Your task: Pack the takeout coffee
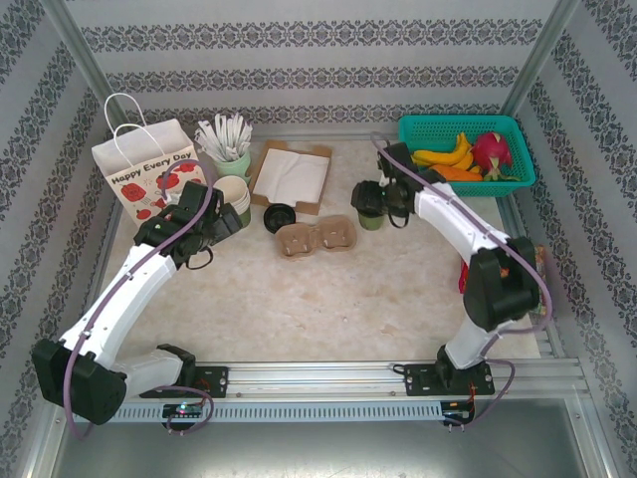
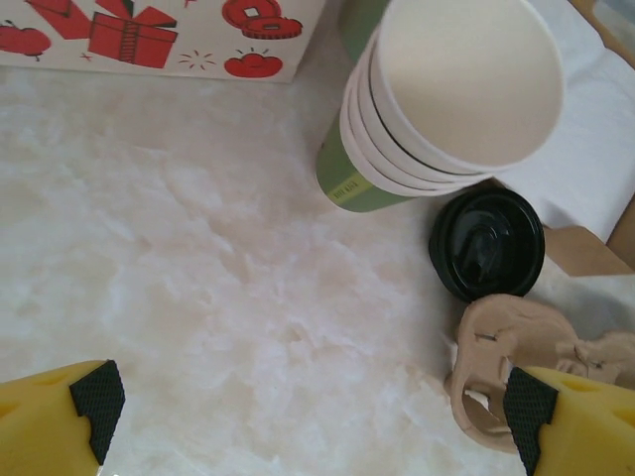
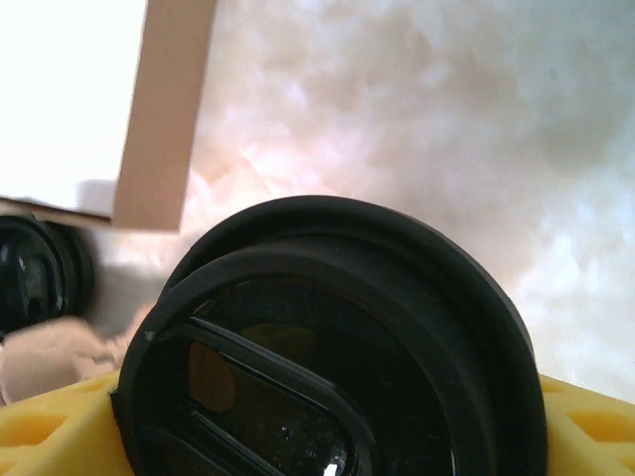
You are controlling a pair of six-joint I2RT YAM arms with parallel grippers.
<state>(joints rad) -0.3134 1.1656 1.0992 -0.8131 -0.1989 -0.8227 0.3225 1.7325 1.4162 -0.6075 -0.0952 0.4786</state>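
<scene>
Top view: right end effector (image 1: pixel 376 202) gripped a takeout coffee (image 1: pixel 370 219) at right of centre. Spare black lids lay on the counter (image 1: pixel 328 299), at the upper left of the pulp carrier (image 1: pixel 317 237).
Left wrist: left end effector (image 2: pixel 313 421) wide open, empty; spare black lids at centre right.
Right wrist: black lid (image 3: pixel 337 297) sat between the yellow fingers (image 3: pixel 50 431), low in frame.
</scene>
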